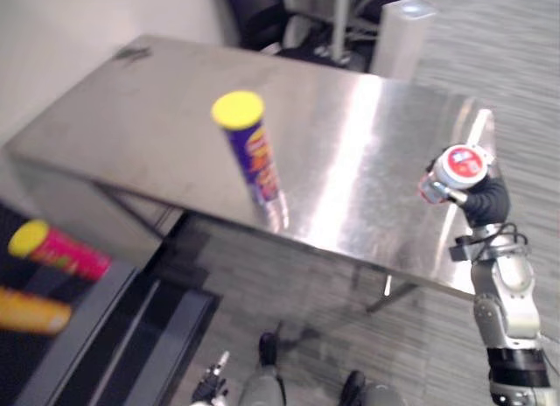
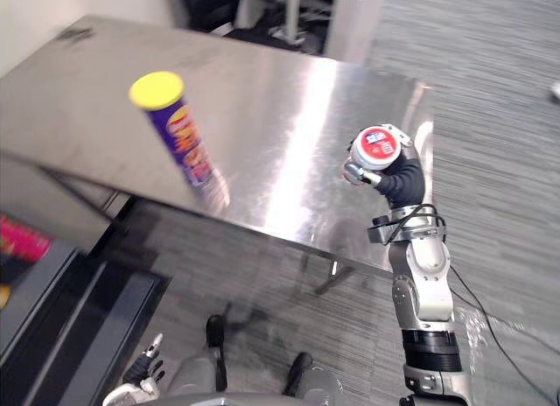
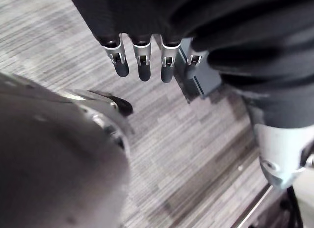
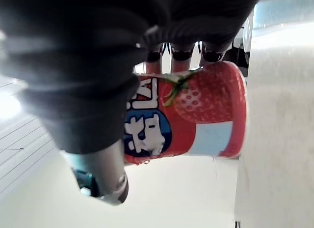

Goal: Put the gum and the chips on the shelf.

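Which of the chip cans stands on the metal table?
The blue can with the yellow lid. The pink can and the orange can are on the dark shelf.

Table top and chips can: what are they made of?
Table top: looks like brushed stainless steel, with streaky bright reflections and the can mirrored in it. Chips can: probably a printed cardboard tube, glossy; yellow lid looks like plastic.

1. I see my right hand (image 4: 83,66) wrapped round the gum tub (image 4: 196,115).
2. The fingers (image 4: 182,53) curl over one side of it, and the thumb (image 4: 105,174) presses the opposite side.
3. The tub is red with a strawberry picture.
4. A bright tabletop (image 4: 186,198) shows past it.
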`<state>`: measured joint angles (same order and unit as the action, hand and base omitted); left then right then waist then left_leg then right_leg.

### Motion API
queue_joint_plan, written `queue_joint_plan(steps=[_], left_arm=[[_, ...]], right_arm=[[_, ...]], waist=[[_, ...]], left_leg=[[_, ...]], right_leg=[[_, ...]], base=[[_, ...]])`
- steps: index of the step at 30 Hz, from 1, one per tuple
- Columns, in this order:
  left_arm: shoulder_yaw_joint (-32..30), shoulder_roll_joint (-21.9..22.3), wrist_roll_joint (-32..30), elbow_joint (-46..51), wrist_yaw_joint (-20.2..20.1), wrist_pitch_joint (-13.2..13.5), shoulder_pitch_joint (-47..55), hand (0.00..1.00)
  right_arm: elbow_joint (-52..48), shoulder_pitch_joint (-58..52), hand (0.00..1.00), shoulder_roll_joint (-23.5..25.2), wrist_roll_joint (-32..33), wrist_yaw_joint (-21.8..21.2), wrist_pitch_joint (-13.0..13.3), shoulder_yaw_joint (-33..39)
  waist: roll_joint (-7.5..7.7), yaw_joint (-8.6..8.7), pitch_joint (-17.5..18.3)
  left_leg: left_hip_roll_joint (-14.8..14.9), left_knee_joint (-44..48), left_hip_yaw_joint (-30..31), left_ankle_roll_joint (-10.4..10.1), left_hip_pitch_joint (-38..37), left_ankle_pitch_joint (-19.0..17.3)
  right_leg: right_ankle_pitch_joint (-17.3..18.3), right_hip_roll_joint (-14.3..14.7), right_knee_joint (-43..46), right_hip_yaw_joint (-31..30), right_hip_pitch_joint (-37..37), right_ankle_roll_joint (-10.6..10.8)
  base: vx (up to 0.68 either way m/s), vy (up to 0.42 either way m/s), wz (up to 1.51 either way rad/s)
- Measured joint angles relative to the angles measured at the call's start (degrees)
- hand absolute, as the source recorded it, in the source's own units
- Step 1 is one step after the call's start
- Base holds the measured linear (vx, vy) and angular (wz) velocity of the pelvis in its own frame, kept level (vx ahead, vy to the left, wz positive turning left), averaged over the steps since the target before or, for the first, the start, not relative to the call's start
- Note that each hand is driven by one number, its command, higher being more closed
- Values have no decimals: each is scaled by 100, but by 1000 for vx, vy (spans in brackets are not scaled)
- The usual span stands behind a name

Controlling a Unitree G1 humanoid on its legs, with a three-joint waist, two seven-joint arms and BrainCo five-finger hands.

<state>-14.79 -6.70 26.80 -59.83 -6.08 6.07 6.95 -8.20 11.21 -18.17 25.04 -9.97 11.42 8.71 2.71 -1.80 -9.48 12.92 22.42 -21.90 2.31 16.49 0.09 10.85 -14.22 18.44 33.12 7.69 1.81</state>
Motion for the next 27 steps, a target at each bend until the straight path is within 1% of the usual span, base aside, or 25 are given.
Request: queue_joint_plan(steps=[1, 2, 3, 4, 5, 6, 7, 8, 9, 10, 11, 12, 13, 14, 15, 16, 18, 19, 22, 23, 24, 26, 27], left_arm=[[-40, 24, -6, 2, -26, -2, 64, 0], [-135, 70, -27, 10, -71, -5, 160, 0], [-133, 99, -44, 108, -99, -7, 176, 0], [-126, 94, -46, 193, -104, 8, 189, 0], [-138, 45, -49, 297, -116, 11, 172, 0], [-250, 29, -64, 269, -126, -7, 108, 0], [-326, 35, -66, 267, -130, -6, 130, 0], [-363, 39, -75, 189, -133, -9, 144, 0], [-358, 46, -97, 155, -153, -16, 121, 0], [-359, 33, -119, 136, -162, -24, 134, 0], [-361, 17, -216, 48, -162, -45, 146, 0], [-360, 10, -301, 35, -162, -51, 153, 0], [-361, -4, -381, 31, -170, -53, 181, 0], [-364, -14, -522, -18, -166, -65, 202, 0], [-363, -19, -559, -22, -167, -71, 251, 0], [-367, -40, -564, -55, -166, -74, 353, 0], [-364, -66, -562, -63, -160, -75, 335, 0], [-363, -91, -558, -46, -153, -39, 288, 0], [-360, -73, -521, 69, -153, -6, 287, 0], [-360, -59, -496, 73, -154, -4, 291, 0], [-360, -38, -495, 71, -156, -5, 317, 0], [-360, -1, -494, 71, -163, -9, 377, 0], [-360, 8, -486, 69, -164, -16, 421, 0]], right_arm=[[-9, 12, 100, 18, -1, 13, 2, -3], [-12, 17, 100, 11, -2, 52, 7, 28], [-16, 25, 100, 12, -6, 95, 13, 151], [-16, 25, 100, 19, -10, 104, 9, 222], [9, 25, 100, 16, -27, 99, 10, 318], [46, 89, 100, 69, -33, 95, -1, 478], [61, 103, 100, 97, -32, 120, -20, 495], [56, 57, 100, 112, -33, 129, -26, 596], [70, 11, 100, 105, -34, 142, -40, 803], [67, -11, 100, 107, -35, 144, -49, 874], [33, -33, 100, 101, -43, 144, -53, 985], [2, -36, 100, 115, -43, 140, -51, 1059], [0, -56, 100, 125, -46, 136, -58, 1101], [1, -106, 100, 136, -98, 128, -99, 1097], [2, -136, 100, 147, -176, 127, -111, 1097], [4, -172, 100, 152, -257, 130, -114, 1097], [8, -195, 100, 152, -269, 187, -113, 1100], [27, -209, 100, 156, -321, 241, -114, 1099], [99, -209, 100, 195, -491, 305, -114, 1098], [178, -204, 100, 233, -492, 340, -114, 1099], [247, -197, 100, 279, -497, 344, -122, 1098], [248, -198, 100, 312, -497, 344, -131, 1097], [248, -198, 100, 326, -497, 342, -134, 1098]], waist=[[-32, 0, -13], [-204, 0, 24], [-316, 11, 26], [-287, 16, 36], [-200, 32, 159], [-224, 13, 155], [-241, -11, 151], [-338, 64, 175], [-347, 138, 169], [-337, 135, 172], [-331, 169, 179], [-318, 175, 178], [-261, 169, 179], [-251, 137, 173], [-251, 129, 174], [-251, 134, 172], [-251, 154, 168], [-234, 123, 156], [-210, 40, 137], [-208, -9, 137], [-205, -24, 135], [-213, -22, 131], [-211, -19, 129]], left_leg=[[176, 408, -148, -17, -81, -154], [449, 855, -365, -33, -214, -474], [386, 729, -461, -60, -69, -413], [259, 482, -436, -59, -68, -323], [-222, -787, -53, -184, -308, 4], [-74, -310, -397, -2, -367, -537], [94, -24, -614, -45, -463, -730], [297, -72, -810, -179, -655, -820], [226, -252, -908, -232, -654, -817], [159, -353, -966, -251, -647, -818], [-29, -634, -943, -396, -633, -853], [-144, -818, -916, -399, -624, -864], [-341, -985, -894, -337, -548, -812], [-489, -1092, -881, -277, -543, -783], [-552, -1140, -884, -262, -558, -777], [-677, -1179, -891, -175, -550, -741], [-792, -1243, -880, -115, -547, -706], [-864, -1262, -872, -85, -564, -687], [-969, -1447, -873, 18, -672, -623], [-993, -1532, -872, 9, -725, -627], [-1022, -1628, -873, -1, -782, -589], [-1033, -1713, -875, -56, -799, -548], [-1045, -1820, -880, -121, -842, -495]], right_leg=[[2, 16, 4, 115, -69, -4], [4, 33, 70, 403, -168, -2], [49, 29, 220, 726, -155, 14], [83, 4, 152, 784, -152, -17], [40, -60, -284, 1028, -168, -84], [-190, -107, -376, 1489, -239, -87], [-191, -143, -282, 1632, -259, -84], [-190, -252, -89, 2022, -343, -84], [-188, -403, 62, 2329, -421, -82], [-188, -465, 94, 2447, -457, -81], [-184, -589, 128, 2641, -518, -74], [-192, -663, 146, 2706, -513, -62], [-327, -806, 104, 2814, -487, 84], [-505, -854, -21, 2833, -488, 125], [-592, -863, -75, 2824, -497, 142], [-816, -883, -228, 2787, -492, 196], [-985, -911, -365, 2749, -488, 190], [-1090, -919, -471, 2636, -485, 194], [-1126, -914, -561, 2422, -486, 207], [-1134, -900, -581, 2340, -489, 189], [-1126, -899, -581, 2282, -492, 178], [-1121, -882, -595, 2259, -471, 170], [-1121, -847, -636, 2221, -466, 170]], base=[[-75, -105, 99], [-82, -38, 117], [-131, -14, 135], [-171, 25, 166], [-164, 35, 169], [-161, 39, 158], [-137, 64, 163], [-167, 157, 175], [-135, 207, 179], [-147, 262, 153], [-113, 211, 101], [-132, 272, 106], [-105, 284, 63], [-96, 288, 41], [-74, 343, 9], [-49, 276, -1], [-35, 237, 4], [-24, 185, 6], [-41, 110, -1], [-56, 35, -6], [-52, 20, -2], [-22, -14, -3], [0, -26, -7]])
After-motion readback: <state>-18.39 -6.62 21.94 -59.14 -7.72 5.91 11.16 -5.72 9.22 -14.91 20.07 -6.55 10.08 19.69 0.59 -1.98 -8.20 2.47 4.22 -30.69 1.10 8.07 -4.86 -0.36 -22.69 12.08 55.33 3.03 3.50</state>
